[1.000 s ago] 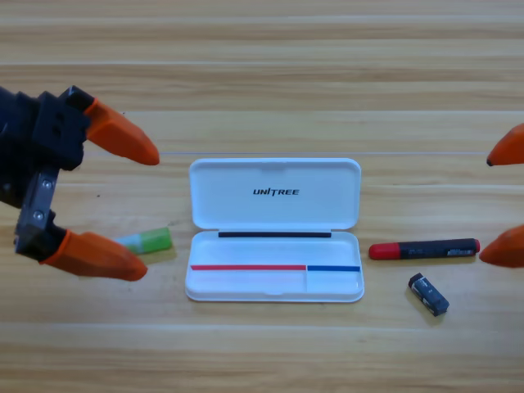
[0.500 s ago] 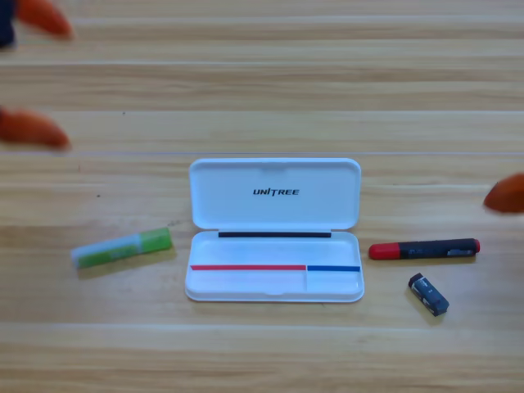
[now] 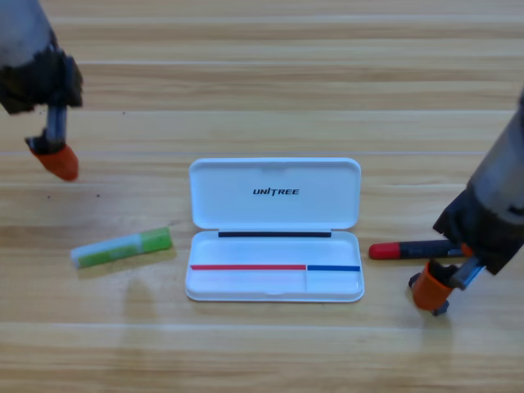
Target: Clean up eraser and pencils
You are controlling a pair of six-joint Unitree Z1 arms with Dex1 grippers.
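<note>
Eraser point(image 3: 440, 308), near right of the case point(image 3: 274, 274), is now mostly hidden under the right gripper point(image 3: 431, 288), which is still coming down above it; no grip yet. Both pencils remain outside: red-black pencil point(image 3: 405, 249) right, green pencil point(image 3: 121, 248) left. Left gripper point(image 3: 56, 160) has pulled back far left, jaws unclear.

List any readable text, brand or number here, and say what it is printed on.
"UNITREE": black print on the inside of the open lid of the white case.
The red-and-black pencil shows no readable marking. Nothing else carries text.
</note>
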